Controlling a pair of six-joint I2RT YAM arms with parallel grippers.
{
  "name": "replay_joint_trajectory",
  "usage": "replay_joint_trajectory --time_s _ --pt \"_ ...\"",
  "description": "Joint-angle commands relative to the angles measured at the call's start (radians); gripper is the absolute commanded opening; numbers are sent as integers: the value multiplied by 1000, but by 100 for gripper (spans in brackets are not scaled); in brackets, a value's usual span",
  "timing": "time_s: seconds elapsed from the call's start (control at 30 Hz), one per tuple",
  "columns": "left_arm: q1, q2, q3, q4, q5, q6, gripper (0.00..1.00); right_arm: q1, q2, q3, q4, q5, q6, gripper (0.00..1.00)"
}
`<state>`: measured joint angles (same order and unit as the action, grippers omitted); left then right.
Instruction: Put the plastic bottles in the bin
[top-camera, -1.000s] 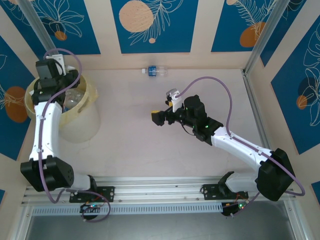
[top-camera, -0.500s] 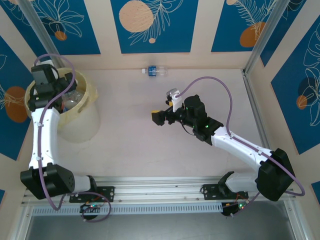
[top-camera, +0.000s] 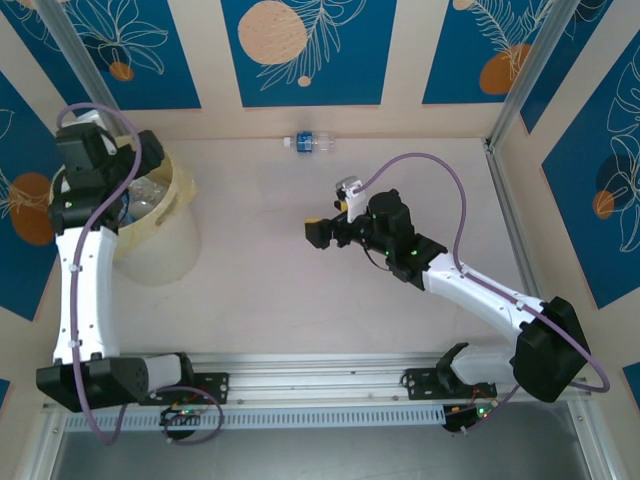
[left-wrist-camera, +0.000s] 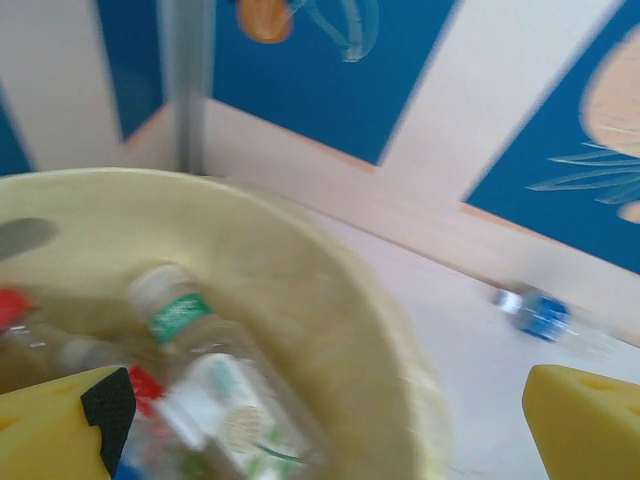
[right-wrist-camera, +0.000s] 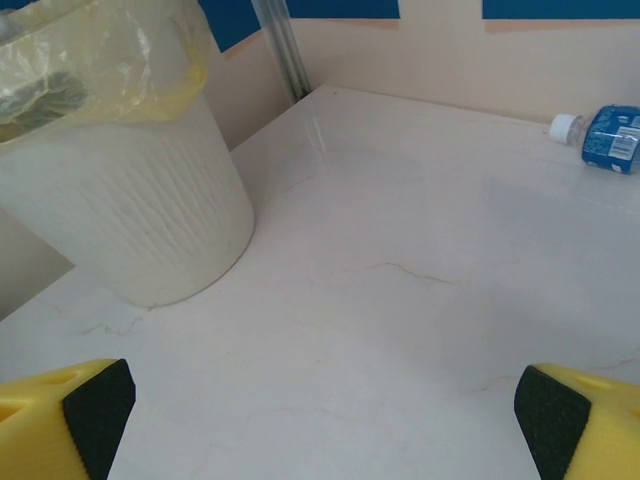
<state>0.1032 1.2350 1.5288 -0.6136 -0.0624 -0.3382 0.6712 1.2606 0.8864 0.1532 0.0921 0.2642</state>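
Note:
The bin (top-camera: 160, 235) is a pale-yellow bucket at the table's far left. Inside it lie several plastic bottles, among them one with a green label (left-wrist-camera: 180, 315) and one with a white and green label (left-wrist-camera: 235, 412). My left gripper (top-camera: 95, 195) hangs over the bin's left side, open, with nothing between its yellow fingers (left-wrist-camera: 60, 425). One bottle with a blue label (top-camera: 312, 142) lies on its side near the back wall. My right gripper (top-camera: 320, 232) hovers open above mid-table, empty, pointing left toward the bin (right-wrist-camera: 120, 200), with the blue-label bottle (right-wrist-camera: 610, 135) beyond it near the back wall.
A clear liner (right-wrist-camera: 110, 55) folds over the bin's rim. Metal posts (top-camera: 75, 55) stand in the back corners, and the right wall rail (top-camera: 510, 220) bounds the table. Bare tabletop (right-wrist-camera: 400, 300) lies between the bin and my right gripper.
My left gripper has opened over the bin, and its arm has swung left and back. The right arm has barely moved.

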Motion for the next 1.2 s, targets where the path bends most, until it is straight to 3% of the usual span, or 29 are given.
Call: replay_joint_trajectory --time_s 0.0,0.23,0.43,0.67,0.9,1.17 --pt "-133 -29 6 36 -32 -35 100 -16 -3 11 17 64 61 100" --pt "-378 23 -50 169 -76 -80 100 -99 7 16 -44 85 202 99" --pt "-520 205 -17 248 -73 -104 100 -244 87 80 -112 -9 318 100" --pt "-531 551 143 327 12 -170 100 -395 359 294 -136 -165 433 100" --pt "-469 954 543 269 106 -219 100 -447 747 676 -166 -207 522 100" --pt "-404 1166 709 380 135 -261 100 -481 1126 1084 -124 -271 626 99"
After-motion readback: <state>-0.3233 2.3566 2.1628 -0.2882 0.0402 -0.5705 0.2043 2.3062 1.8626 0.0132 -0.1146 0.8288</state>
